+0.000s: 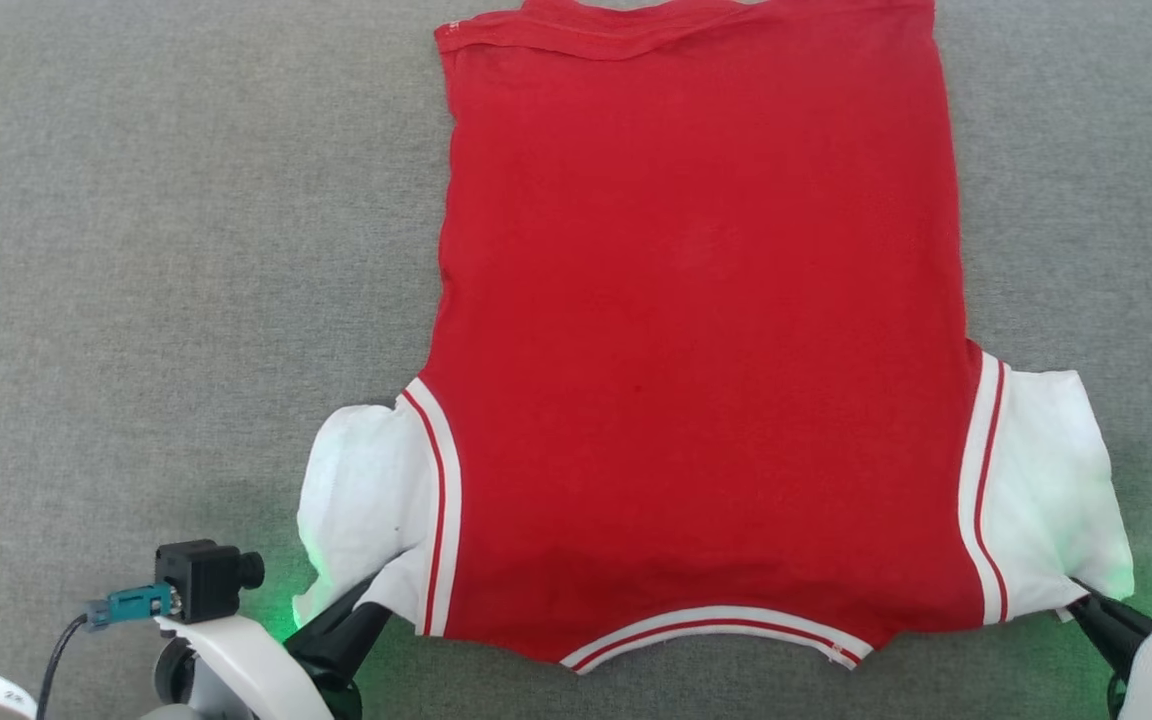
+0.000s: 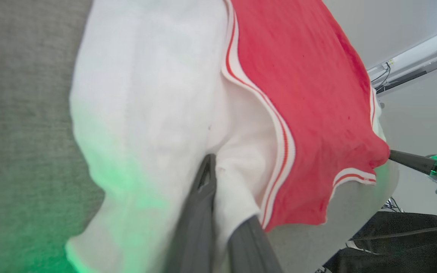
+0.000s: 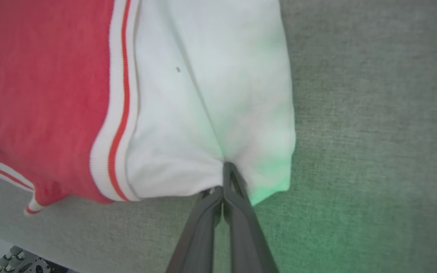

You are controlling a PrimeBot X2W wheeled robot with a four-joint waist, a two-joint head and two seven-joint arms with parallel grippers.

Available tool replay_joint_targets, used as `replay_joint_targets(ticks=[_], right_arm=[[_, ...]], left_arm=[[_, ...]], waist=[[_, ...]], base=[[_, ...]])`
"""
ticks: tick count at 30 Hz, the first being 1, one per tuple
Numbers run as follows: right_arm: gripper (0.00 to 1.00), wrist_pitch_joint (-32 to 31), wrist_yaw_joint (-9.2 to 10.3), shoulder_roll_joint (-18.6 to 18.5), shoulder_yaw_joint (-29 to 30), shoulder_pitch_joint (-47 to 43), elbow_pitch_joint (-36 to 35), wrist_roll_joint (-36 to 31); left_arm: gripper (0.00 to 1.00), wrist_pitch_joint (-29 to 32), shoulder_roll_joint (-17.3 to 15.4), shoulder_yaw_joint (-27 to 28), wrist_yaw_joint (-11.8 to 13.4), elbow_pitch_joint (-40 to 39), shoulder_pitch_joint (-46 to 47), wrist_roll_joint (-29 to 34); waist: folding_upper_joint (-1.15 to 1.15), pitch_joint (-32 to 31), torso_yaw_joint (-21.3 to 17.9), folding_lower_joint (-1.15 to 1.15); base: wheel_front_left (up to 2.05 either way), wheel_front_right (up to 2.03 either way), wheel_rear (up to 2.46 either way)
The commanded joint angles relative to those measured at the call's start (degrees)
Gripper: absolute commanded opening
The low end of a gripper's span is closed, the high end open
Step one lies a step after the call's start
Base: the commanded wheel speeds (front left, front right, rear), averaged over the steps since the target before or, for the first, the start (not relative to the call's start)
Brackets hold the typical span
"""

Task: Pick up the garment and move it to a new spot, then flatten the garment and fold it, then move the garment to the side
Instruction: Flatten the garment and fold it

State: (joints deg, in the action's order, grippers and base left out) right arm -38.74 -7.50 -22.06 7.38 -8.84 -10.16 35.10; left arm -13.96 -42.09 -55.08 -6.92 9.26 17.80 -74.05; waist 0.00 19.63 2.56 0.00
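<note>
You are working over a grey, felt-like counter (image 1: 136,250) that runs past every edge of the head view. In the left wrist view the counter ends at a near edge, and beyond it stands a pale wall (image 2: 393,22) with a few cables (image 2: 383,77) along a ledge and some black cloth (image 2: 400,235) lower down. A green glow falls on the counter next to each of your hands.

The garment (image 1: 696,300) lies spread out in the middle of the counter, a little to your right. Its collar trim (image 1: 716,625) is nearest you and its hem (image 1: 576,40) is farthest away, at the top of the head view. The red body lies flat and almost smooth, with only faint ripples. Red-and-white striped bands separate the body from the two white sleeves, and the collar has the same striping. The left sleeve (image 1: 366,490) bulges and wrinkles outward; the right sleeve (image 1: 1046,480) gathers in soft creases towards its near corner.

Your left hand (image 1: 361,612) is clamped on the near edge of the left sleeve, with white cloth running between its two dark fingers. Your right hand (image 3: 226,178) has its fingers pressed together on a pinch of the right sleeve's near edge.
</note>
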Motion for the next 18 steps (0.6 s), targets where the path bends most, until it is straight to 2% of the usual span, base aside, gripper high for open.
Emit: replay_joint_targets(ticks=[1, 9, 10, 12, 15, 18], right_arm=[[0.00, 0.46, 0.02, -0.22, -0.44, 0.37, 0.76, -0.48], [0.00, 3.78, 0.15, -1.05, -4.58, 1.74, 7.92, -0.86], [0.21, 4.35, 0.15, -1.22, -4.94, 2.04, 7.95, -0.84], [1.00, 4.83, 0.15, -1.50, -5.03, 2.28, 7.48, -0.21], [1.00, 3.39, 0.23, -2.99, -3.45, 0.86, 4.77, 0.00], [1.00, 1.75, 0.12, -2.54, 0.52, -1.26, -2.58, 1.86]], left_arm=[[0.00, -0.09, 0.20, 0.02, -0.06, 0.57, 0.91, 0.19], [0.00, -0.36, 3.53, -0.73, -0.38, 5.09, 1.23, 0.55], [0.00, -0.43, 3.81, -0.78, -0.35, 5.29, 1.31, 0.55], [0.00, -0.57, 4.12, -0.59, -0.39, 5.36, 1.44, 0.34], [0.00, -0.72, 3.72, -0.35, -0.42, 4.61, 1.62, 0.68], [0.00, -0.98, 3.14, 0.48, -0.44, 3.57, 1.50, 1.37]], waist=[[0.00, 0.16, 0.21, 0.00], [0.00, 0.85, 0.62, 0.00], [0.00, 0.86, 0.56, 0.00], [0.00, 0.89, 0.48, 0.00], [0.00, 0.90, 0.72, 0.00], [0.00, 0.77, 1.38, 0.00]], base=[[0.00, 0.00, 0.00], [0.00, 0.00, 0.00], [0.00, 0.00, 0.00], [0.00, 0.00, 0.00], [0.00, 0.00, 0.00], [0.00, 0.00, 0.00]])
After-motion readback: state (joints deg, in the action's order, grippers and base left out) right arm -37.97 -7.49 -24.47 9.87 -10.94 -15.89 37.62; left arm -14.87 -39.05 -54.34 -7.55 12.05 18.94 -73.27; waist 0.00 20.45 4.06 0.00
